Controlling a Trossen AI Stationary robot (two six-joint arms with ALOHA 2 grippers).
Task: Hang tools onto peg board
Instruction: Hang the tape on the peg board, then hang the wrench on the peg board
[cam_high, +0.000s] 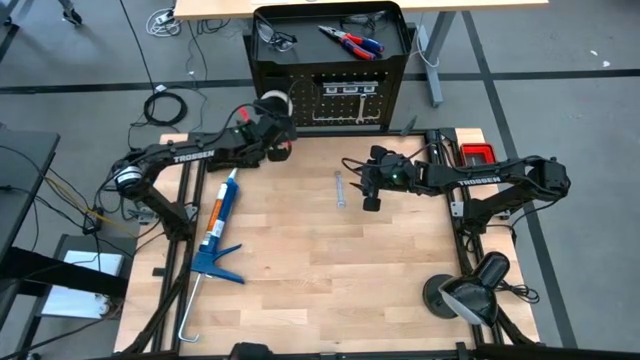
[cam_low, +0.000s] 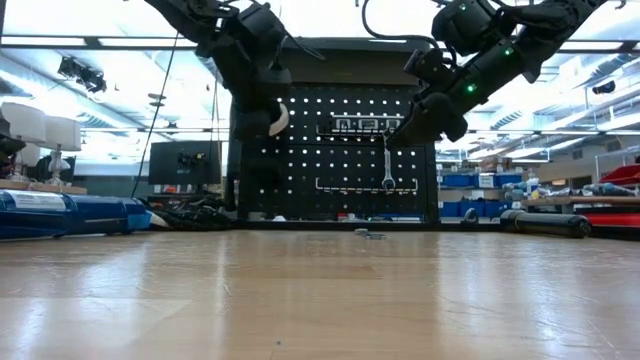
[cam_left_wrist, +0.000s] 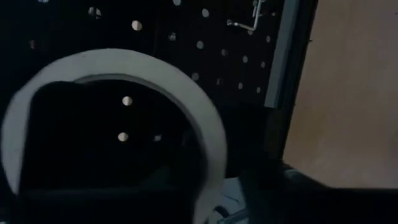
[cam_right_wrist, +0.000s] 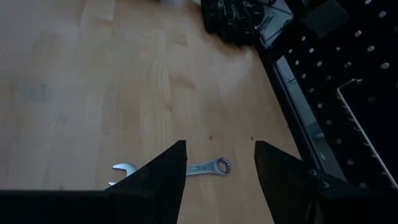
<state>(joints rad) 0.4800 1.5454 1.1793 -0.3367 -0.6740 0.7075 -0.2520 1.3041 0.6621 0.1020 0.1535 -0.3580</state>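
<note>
**Left claw at peg board with tape roll; right claw open above wrench**

Grey workshop floor is surrounding a pale wooden worktop (cam_high: 300, 260), with shelves and monitors showing in the room behind in the low view.

- Upright black perforated metal peg board (cam_high: 340, 95) is standing at the far edge of the worktop. One silver wrench (cam_low: 387, 165) is hanging on its face. Its black tray-like top is holding red-and-blue-handled pliers (cam_high: 350, 40) and black-framed safety glasses (cam_high: 275, 38).
- Left claw (cam_high: 277, 120) is sitting raised, close against the left part of the board. A white ring-shaped tape roll (cam_left_wrist: 124, 106) is filling the left wrist view, right at the claw and in front of the holes. Cannot tell whether the fingers are gripping it or standing apart.
- Right claw (cam_right_wrist: 217, 168) is hovering over the middle of the worktop, jaws apart, holding nothing. Its two dark fingers (cam_right_wrist: 158, 177) are framing a small silver combination wrench (cam_right_wrist: 186, 168) lying flat on the wood, near the board's foot.
- Big blue caulking gun (cam_high: 220, 225) is lying on the left side of the worktop, well apart from both claws.
- Black desk lamp (cam_high: 470, 290) is resting at the right near corner.
</note>
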